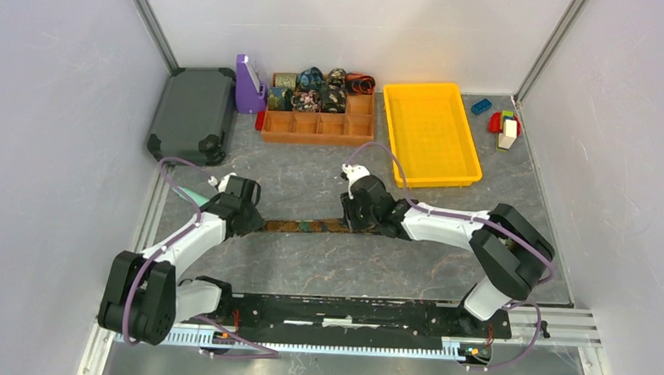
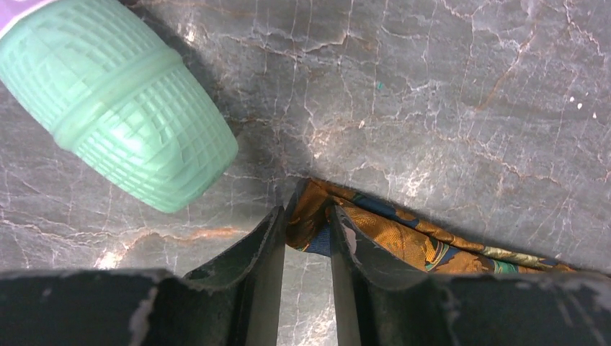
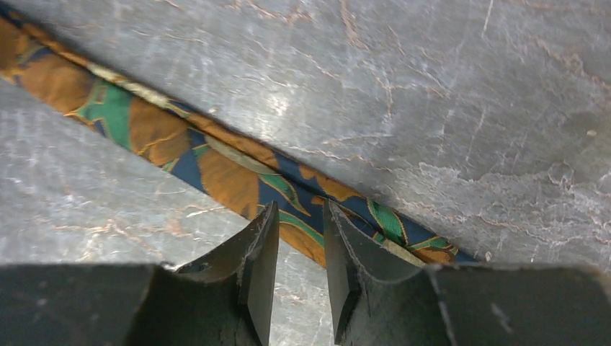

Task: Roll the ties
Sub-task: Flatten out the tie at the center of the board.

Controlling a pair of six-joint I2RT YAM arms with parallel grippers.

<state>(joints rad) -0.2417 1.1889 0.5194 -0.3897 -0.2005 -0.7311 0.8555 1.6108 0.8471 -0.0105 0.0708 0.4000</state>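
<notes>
One tie (image 1: 310,226), printed in orange, blue and green, lies stretched flat on the table between my two grippers. My left gripper (image 1: 255,220) is at its left end. In the left wrist view the left gripper (image 2: 308,213) is narrowly open over the tie (image 2: 403,241), whose end is bunched up under the fingertips. My right gripper (image 1: 357,222) is partway along the tie. In the right wrist view the right gripper (image 3: 300,209) stands narrowly open over the flat tie (image 3: 216,176), which runs crosswise under the tips. Several rolled ties (image 1: 316,90) sit in the back row of the orange organizer (image 1: 318,128).
A teal-green stick (image 1: 189,194) lies just left of my left gripper, its ribbed end (image 2: 122,115) close by. At the back are a dark grey case (image 1: 192,114), a purple holder (image 1: 249,82), a yellow tray (image 1: 432,133) and toy blocks (image 1: 502,123).
</notes>
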